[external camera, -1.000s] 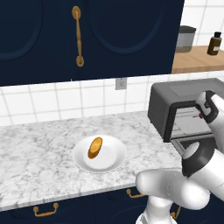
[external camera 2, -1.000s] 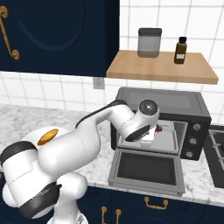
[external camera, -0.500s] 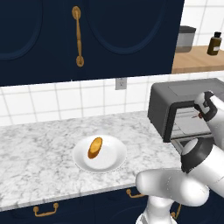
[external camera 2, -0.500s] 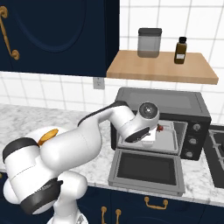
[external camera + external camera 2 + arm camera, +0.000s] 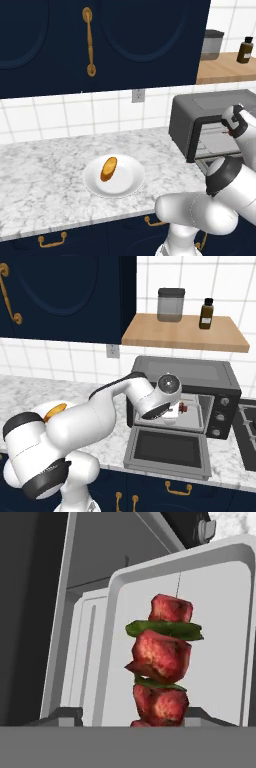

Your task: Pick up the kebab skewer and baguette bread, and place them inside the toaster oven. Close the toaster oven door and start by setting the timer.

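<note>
Left base view, bread: the baguette bread (image 5: 108,168) lies on the white plate (image 5: 127,182) on the marble counter (image 5: 40,175), well apart from the toaster oven (image 5: 210,120), exactly where it lay a second ago.
Left base view, arm: the wrist is at the oven's open front, a touch lower than half a second ago; the fingers are hidden here.
Right base view, oven: the toaster oven door (image 5: 167,450) hangs fully open and flat, and the arm reaches into the mouth above it.
Right base view, skewer: the kebab skewer (image 5: 184,406) is just inside, still above the pale tray (image 5: 192,418), right beside the gripper (image 5: 172,412), much as in the earlier pictures.
Hand view, skewer: red meat chunks and two green slices are above the tray straight ahead of the hand.
Hand view, fingers: I cannot tell from the pictures whether they are apart or together; only dark stubs show at the bottom edge.
Meaning: the skewer looks nearly delivered, probably just being let go. Bread, door and timer remain.
</note>
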